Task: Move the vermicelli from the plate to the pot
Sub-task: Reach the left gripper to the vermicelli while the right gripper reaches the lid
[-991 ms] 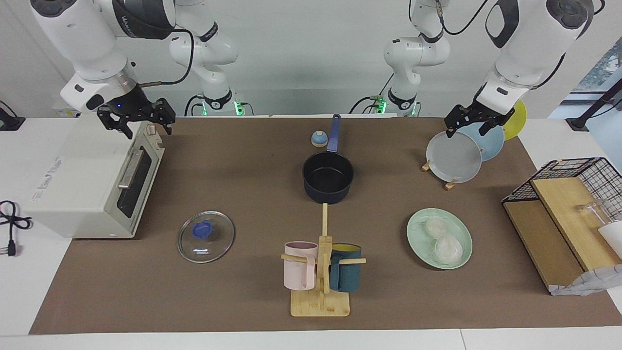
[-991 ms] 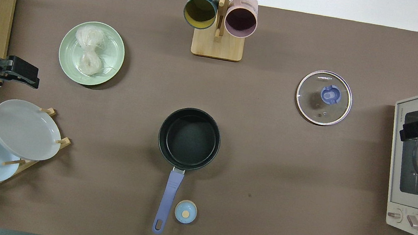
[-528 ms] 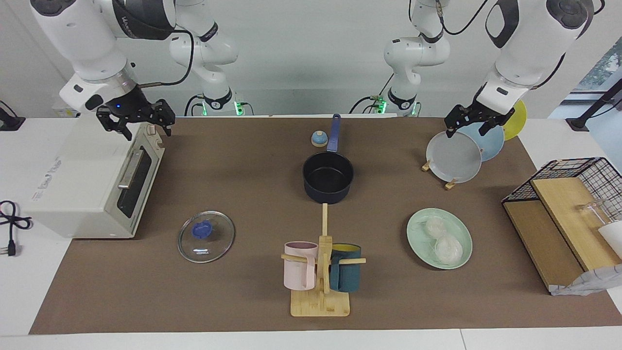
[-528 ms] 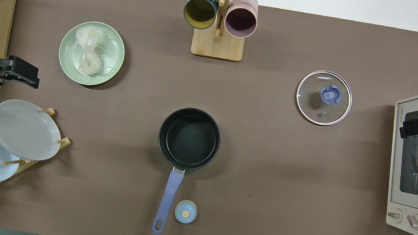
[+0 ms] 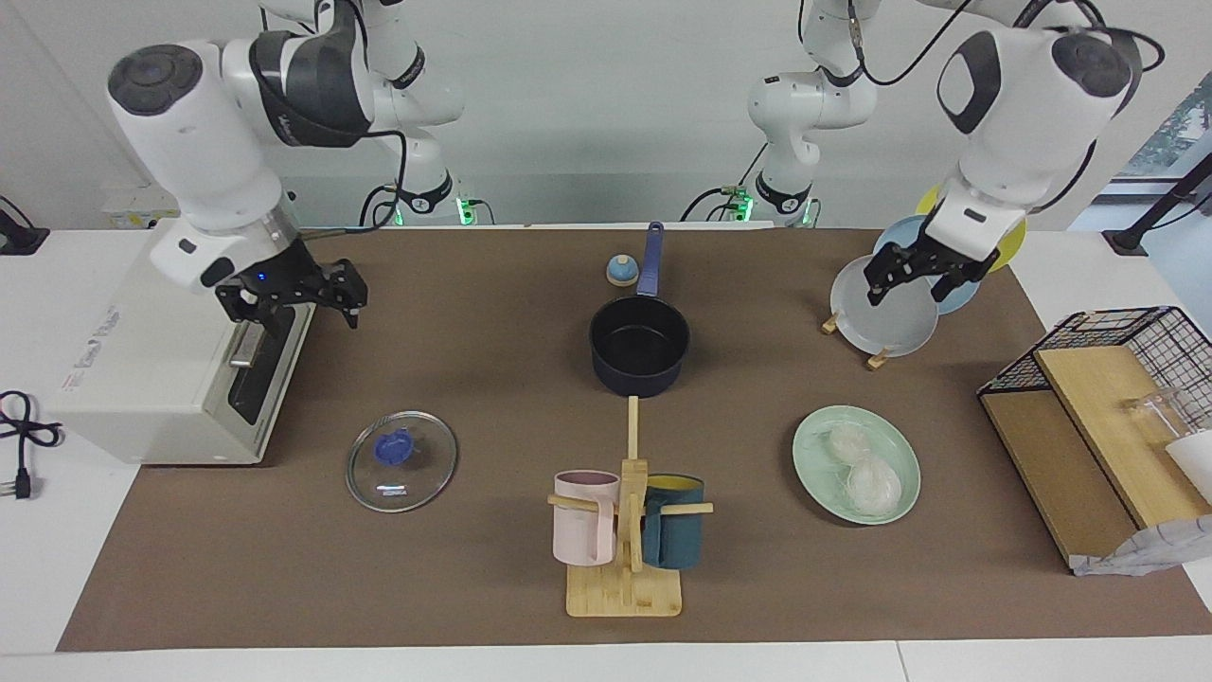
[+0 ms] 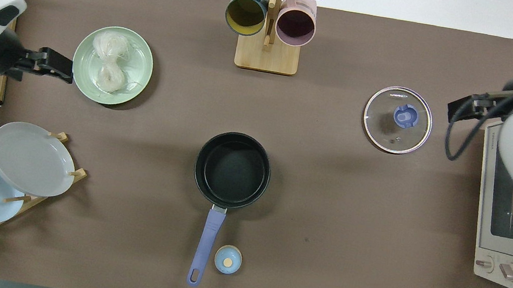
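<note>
Two whitish vermicelli nests (image 5: 860, 464) (image 6: 108, 61) lie on the mint-green plate (image 5: 905, 474) (image 6: 140, 65) toward the left arm's end of the mat. The dark navy pot (image 5: 639, 346) (image 6: 232, 170) stands empty mid-mat, its blue handle (image 6: 206, 240) pointing toward the robots. My left gripper (image 5: 907, 284) (image 6: 61, 70) is open and empty, raised over the mat beside the plate's rim. My right gripper (image 5: 301, 303) (image 6: 461, 103) is open and empty, raised by the toaster oven's front edge, near the glass lid.
A glass lid with blue knob (image 5: 401, 461) (image 6: 397, 119) lies beside the toaster oven (image 5: 161, 369) (image 6: 503, 262). A mug tree (image 5: 625, 530) (image 6: 270, 19) stands farthest from the robots. A rack of grey, blue and yellow plates (image 5: 881, 313) (image 6: 33, 159) and a small blue knob (image 6: 227, 259) are near the robots.
Both arms have come down and forward. The left gripper moved slightly closer to the mint plate. The right gripper moved off the oven top toward the lid.
</note>
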Robot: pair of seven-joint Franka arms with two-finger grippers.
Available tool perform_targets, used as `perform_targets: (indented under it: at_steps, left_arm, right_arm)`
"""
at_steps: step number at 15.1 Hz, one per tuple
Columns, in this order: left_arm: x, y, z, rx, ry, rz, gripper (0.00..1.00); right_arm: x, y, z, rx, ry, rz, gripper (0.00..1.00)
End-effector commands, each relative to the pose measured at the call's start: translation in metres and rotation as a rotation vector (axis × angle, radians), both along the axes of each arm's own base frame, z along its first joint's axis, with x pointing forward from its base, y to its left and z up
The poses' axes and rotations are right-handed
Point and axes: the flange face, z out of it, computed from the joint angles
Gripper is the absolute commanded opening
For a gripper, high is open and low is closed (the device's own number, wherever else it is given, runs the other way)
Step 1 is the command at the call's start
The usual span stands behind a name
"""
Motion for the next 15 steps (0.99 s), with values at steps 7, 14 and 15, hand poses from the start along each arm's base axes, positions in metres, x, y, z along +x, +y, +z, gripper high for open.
perform_targets:
  at_steps: [7,14,15]
  left_arm:
    - [0.082,-0.007,-0.183,-0.006,-0.038,0.05,1.0]
    - [0.077,-0.014,-0.194,0.04,-0.035,0.005,0.08]
    - [0.078,-0.009,-0.193,0.04,-0.04,0.0,0.0]
  right_arm:
    - [0.038,0.01,-0.128,0.014,-0.016,-0.026,1.0]
    - [0.038,0.016,-0.207,0.023,-0.011,0.032,1.0]
    - [0.039,0.016,-0.215,0.021,-0.01,0.036,1.0]
